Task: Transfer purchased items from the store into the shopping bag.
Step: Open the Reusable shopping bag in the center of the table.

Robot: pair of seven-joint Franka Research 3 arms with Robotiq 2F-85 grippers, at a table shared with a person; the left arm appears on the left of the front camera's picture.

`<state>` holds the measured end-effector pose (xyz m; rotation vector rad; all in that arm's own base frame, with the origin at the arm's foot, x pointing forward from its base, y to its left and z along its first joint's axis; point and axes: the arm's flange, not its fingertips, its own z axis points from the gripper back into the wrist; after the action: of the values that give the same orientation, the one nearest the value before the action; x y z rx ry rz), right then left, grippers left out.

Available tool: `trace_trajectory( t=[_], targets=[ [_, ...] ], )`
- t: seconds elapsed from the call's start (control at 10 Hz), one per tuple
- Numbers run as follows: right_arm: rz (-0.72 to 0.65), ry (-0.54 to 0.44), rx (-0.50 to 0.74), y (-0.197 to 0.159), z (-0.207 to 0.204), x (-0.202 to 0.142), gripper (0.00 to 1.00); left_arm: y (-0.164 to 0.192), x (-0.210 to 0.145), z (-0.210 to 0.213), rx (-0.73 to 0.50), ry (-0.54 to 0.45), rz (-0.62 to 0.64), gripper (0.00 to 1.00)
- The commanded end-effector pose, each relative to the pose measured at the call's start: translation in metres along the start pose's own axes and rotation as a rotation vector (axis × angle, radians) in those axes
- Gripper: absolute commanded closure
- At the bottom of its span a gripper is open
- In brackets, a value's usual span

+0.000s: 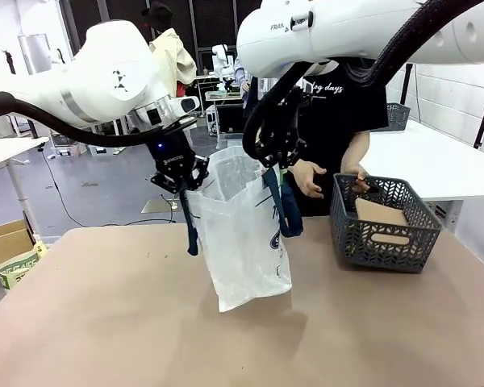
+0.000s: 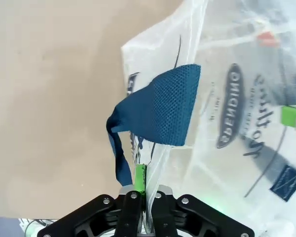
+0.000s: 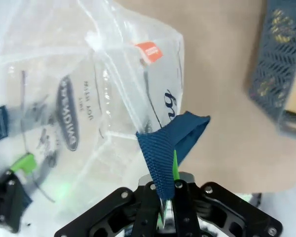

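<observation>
The shopping bag (image 1: 244, 242), translucent white with blue print, stands upright on the middle of the table, held open at the top between my two grippers. My left gripper (image 1: 181, 184) is shut on its left rim beside a navy strap (image 2: 158, 106). In the left wrist view the plastic is pinched in that gripper (image 2: 144, 185). My right gripper (image 1: 276, 164) is shut on the right rim, and in the right wrist view it (image 3: 167, 190) clamps the other strap (image 3: 170, 138). The store (image 1: 383, 234), a dark grey basket, sits to the bag's right with a brown flat pack (image 1: 379, 213) inside.
A person stands behind the basket with one hand (image 1: 310, 177) beside it and the other hand (image 1: 358, 176) at its rim. A white table (image 1: 436, 157) stands at the back right. The brown tabletop (image 1: 105, 322) is bare in front and to the left.
</observation>
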<state>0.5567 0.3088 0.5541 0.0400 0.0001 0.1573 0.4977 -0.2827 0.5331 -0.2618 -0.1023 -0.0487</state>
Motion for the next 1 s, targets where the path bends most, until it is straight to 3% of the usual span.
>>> trace_trajectory(
  t=[0.0, 0.5, 0.9],
  targets=[
    [0.042, -0.009, -0.057, -0.015, -0.006, -0.01, 1.0, 0.014, -0.012, 0.003, 0.069, -0.025, 0.028, 1.0],
    [0.081, -0.029, -0.186, -0.036, -0.014, -0.019, 1.0, 0.022, -0.011, 0.006, 0.181, -0.053, -0.173, 1.0],
    [0.191, -0.056, -0.1, -0.037, -0.011, -0.03, 1.0, 0.028, 0.002, 0.004, 0.118, -0.05, -0.342, 1.0]
  ],
)
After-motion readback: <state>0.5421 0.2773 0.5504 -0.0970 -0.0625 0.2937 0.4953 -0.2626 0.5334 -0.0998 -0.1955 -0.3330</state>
